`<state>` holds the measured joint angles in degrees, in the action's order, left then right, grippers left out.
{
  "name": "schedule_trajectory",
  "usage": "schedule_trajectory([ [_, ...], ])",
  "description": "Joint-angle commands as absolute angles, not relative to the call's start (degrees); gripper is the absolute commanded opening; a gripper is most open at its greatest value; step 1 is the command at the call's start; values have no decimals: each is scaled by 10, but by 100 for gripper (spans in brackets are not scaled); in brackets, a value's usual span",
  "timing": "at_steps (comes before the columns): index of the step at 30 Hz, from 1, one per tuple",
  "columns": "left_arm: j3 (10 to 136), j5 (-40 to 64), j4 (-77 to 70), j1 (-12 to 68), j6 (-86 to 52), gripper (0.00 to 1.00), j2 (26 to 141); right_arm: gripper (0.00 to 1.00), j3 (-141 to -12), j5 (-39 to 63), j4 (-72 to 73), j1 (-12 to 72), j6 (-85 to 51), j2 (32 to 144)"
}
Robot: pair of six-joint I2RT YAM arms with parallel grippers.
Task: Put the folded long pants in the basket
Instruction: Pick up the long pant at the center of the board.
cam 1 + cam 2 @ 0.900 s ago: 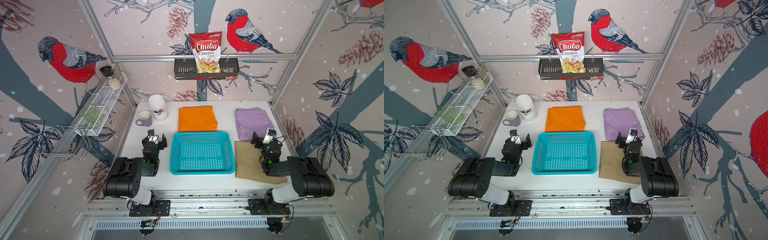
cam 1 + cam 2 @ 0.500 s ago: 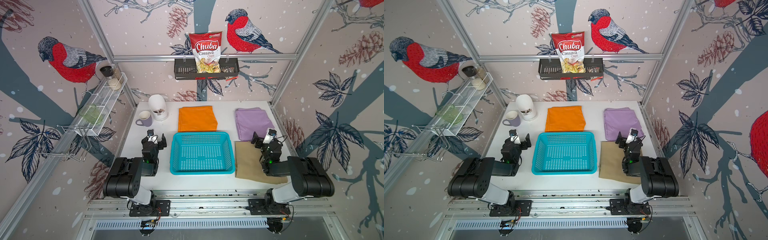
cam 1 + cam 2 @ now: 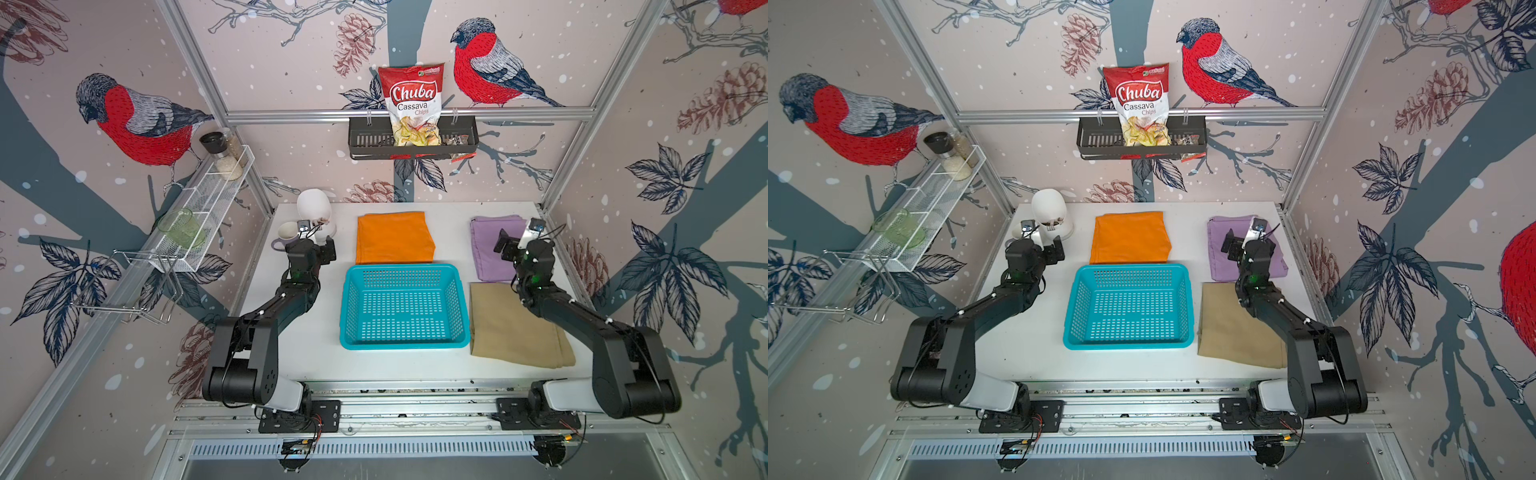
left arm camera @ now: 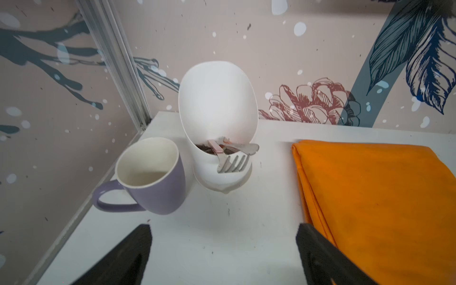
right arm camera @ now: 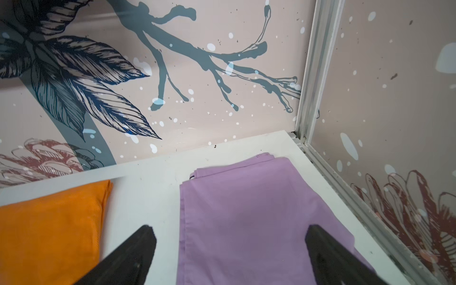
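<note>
1. Left hand (image 4: 223,237) and right hand (image 5: 230,232) released, empty.
2. Lilac pants (image 3: 488,253), far right corner, beneath right hand: pinching one layer could unfold them.
3. Orange pants (image 3: 394,237), tan pants (image 3: 515,328) adjoin empty basket (image 3: 405,307); mug (image 4: 150,177) near left hand may topple.

Pale pink walls (image 3: 291,83) carry printed bullfinches (image 3: 137,124), pine cones (image 3: 353,41) and dark branches (image 3: 503,160). Aluminium frame rails (image 3: 407,113) edge them. A black slotted shelf (image 3: 370,143) hangs on the back wall and a white wire rack (image 3: 216,199) on a side wall, both above the white counter (image 3: 316,345).
</note>
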<state>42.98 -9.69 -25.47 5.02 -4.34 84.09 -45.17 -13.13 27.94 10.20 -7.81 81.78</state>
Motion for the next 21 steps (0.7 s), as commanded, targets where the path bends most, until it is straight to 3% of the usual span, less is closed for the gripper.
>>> schedule_trajectory([
  [1, 467, -100, -112, 65, -114, 96, 824, 100, -570, -76, 42, 133, -111, 877],
  [6, 552, -57, -34, 79, -211, 95, 836, 99, -775, 9, -102, 181, -135, 1021],
  [10, 603, -18, -16, 83, -247, 93, 885, 94, -880, 103, -118, 191, -195, 1128],
  [16, 671, 49, 35, 85, -291, 83, 966, 92, -1028, 169, -149, 201, -258, 1278],
  [21, 662, 61, 34, 87, -306, 83, 976, 91, -1096, 190, -173, 211, -284, 1358],
])
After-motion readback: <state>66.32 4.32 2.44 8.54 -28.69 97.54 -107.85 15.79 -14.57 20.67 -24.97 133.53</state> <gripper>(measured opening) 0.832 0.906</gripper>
